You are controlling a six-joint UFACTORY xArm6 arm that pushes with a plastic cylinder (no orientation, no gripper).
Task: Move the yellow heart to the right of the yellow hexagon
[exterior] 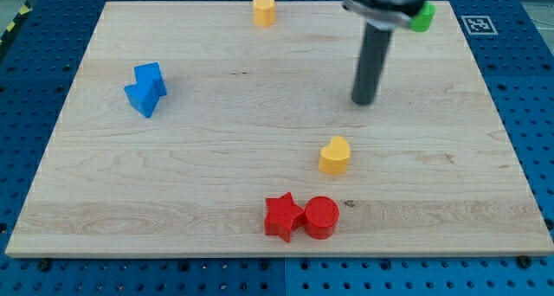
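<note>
The yellow heart (pixel 334 155) lies on the wooden board (pixel 216 157), right of centre. The yellow hexagon (pixel 264 9) sits near the board's top edge, up and to the left of the heart. My tip (pixel 363 101) rests on the board above and slightly to the right of the heart, with a clear gap between them. The rod rises from the tip toward the view's top.
Two blue blocks (pixel 145 89) touch each other at the view's left. A red star (pixel 283 216) and a red cylinder (pixel 321 216) sit side by side near the bottom edge. A green block (pixel 422 17) is at the top right, partly behind the arm.
</note>
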